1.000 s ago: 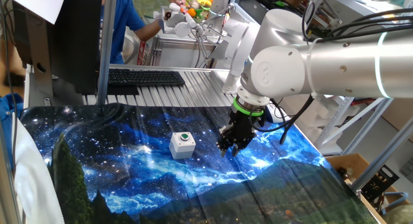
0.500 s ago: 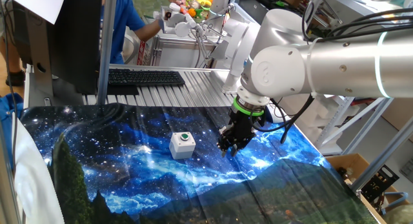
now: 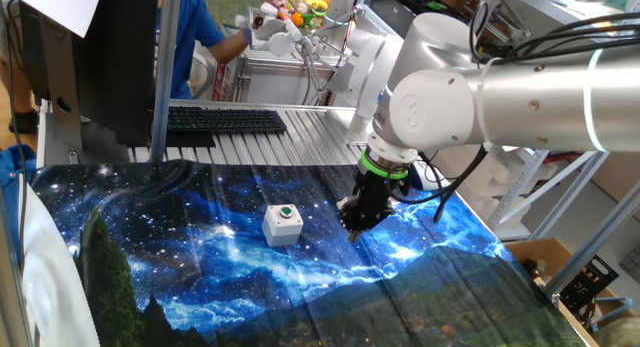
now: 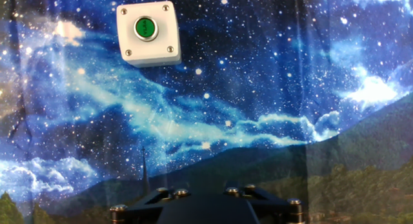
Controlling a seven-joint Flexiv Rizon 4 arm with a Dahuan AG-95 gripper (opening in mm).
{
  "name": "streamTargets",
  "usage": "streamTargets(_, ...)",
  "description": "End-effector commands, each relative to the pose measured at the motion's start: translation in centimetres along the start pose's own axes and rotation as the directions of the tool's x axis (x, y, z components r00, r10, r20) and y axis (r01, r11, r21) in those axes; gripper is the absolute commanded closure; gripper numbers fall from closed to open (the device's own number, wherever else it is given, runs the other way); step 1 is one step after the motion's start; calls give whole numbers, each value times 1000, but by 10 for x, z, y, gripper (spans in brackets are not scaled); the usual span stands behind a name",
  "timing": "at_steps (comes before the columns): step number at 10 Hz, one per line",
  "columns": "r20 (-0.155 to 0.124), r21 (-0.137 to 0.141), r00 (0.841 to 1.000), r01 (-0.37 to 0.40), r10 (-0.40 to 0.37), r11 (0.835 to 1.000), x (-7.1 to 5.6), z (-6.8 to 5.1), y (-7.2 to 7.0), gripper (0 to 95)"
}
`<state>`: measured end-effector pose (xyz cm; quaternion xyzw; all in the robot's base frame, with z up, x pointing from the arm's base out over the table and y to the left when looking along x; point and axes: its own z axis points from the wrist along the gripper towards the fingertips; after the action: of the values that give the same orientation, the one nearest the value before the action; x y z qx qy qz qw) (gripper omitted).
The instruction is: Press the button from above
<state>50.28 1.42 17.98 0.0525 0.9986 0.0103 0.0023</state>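
button (image 4: 146,28) green, markings unreadable | gripper (image 3: 358,219) beside box (image 3: 282,226)

Cluttered lab around a cloth-covered table

A starry night-sky cloth (image 3: 200,257) covers the table; behind it lie a black keyboard (image 3: 225,119) on a ribbed metal surface (image 3: 290,147), a dark monitor (image 3: 115,62), a person in blue (image 3: 190,37), and metal shelving (image 3: 545,187).

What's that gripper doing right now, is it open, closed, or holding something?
Gripper: holds nothing; whether it is open or closed cannot be told. It hangs over the cloth beside the button, not touching it.
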Motion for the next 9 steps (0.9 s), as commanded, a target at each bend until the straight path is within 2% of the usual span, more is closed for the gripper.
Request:
streamTargets(1,-7,-3,1000,-12,12,1000,-13,-3,9,950)
streamTargets(2,-5,-1,1000,-12,12,1000,-21,-2,13,950)
streamTargets(6,-6,-5,1000,-10,10,1000,-58,14,19,950)
streamTargets(9,-7,-1,1000,-16,16,1000,-79,19,27,950)
